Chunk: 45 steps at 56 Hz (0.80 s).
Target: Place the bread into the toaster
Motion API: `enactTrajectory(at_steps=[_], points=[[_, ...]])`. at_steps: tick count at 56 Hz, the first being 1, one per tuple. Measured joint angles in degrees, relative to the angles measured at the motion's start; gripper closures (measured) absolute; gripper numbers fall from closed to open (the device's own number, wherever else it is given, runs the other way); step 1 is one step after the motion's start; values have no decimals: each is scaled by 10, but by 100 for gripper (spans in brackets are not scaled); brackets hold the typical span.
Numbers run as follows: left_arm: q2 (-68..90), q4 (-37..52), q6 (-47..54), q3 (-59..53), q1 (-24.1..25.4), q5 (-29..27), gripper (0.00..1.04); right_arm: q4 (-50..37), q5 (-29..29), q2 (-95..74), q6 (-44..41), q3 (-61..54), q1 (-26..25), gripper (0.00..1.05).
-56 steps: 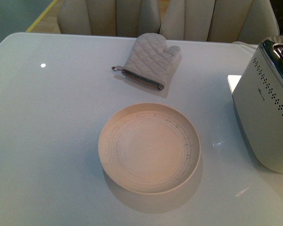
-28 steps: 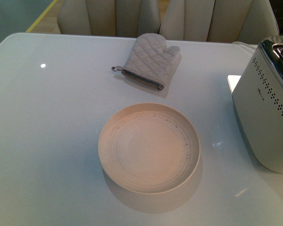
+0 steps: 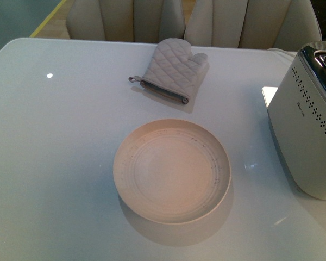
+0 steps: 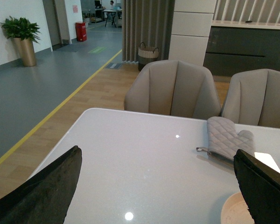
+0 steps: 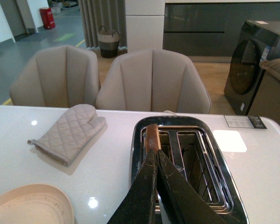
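Golden-crusted bread (image 5: 152,136) upright in toaster (image 5: 186,163) slot | plate (image 3: 172,169) bare

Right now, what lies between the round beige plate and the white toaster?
Nothing: in the front view only bare white tabletop separates the round beige plate from the white perforated toaster.
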<state>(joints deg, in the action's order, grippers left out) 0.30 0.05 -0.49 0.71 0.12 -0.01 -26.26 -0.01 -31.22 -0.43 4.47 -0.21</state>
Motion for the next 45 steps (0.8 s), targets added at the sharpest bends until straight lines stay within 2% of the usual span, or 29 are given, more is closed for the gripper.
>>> enactTrajectory(at_steps=[45], points=[[0, 0, 0, 0, 0, 0, 7, 130, 0, 181, 0, -35, 0, 103]])
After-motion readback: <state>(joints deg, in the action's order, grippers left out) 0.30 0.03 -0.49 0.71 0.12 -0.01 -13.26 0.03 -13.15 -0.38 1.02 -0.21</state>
